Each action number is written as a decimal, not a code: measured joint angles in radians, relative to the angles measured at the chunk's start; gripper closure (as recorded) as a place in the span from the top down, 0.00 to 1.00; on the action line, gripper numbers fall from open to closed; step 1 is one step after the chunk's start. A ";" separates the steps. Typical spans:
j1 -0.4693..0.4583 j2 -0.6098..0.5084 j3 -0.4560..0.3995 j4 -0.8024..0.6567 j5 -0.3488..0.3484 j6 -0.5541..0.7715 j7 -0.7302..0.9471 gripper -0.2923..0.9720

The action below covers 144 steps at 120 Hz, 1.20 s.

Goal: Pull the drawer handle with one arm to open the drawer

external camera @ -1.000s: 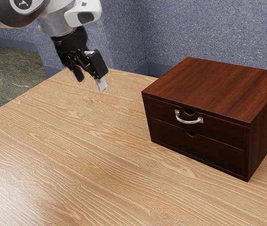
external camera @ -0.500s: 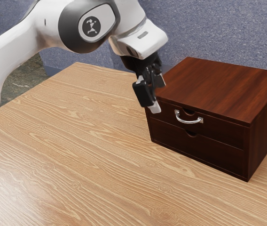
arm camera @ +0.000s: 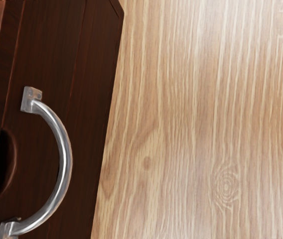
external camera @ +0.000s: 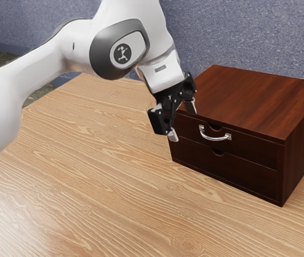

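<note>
Exterior view: the fingers [external camera: 163, 121] stand spread at the cabinet's [external camera: 259, 96] near front corner, just short of the drawer handle [external camera: 214, 135]. The top drawer [external camera: 248, 143] looks shut.

Wrist view: the handle [arm camera: 58, 164] bows off the dark drawer front, its lower mount cut off. Tabletop [arm camera: 206, 124] lies beside it.

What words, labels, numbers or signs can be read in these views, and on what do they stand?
No words or numbers can be read.
One sign: a round emblem with a dark figure, no letters, on the arm's grey joint cap.
The wooden cabinet, its metal handle and the table bear no marking.
</note>
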 joint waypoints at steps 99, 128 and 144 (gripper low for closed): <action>-0.008 0.000 0.000 -0.178 0.021 0.242 0.263 0.77; -0.017 -0.002 0.000 -0.178 0.017 0.260 0.269 0.77; -0.019 -0.002 0.000 -0.198 0.016 0.267 0.262 0.77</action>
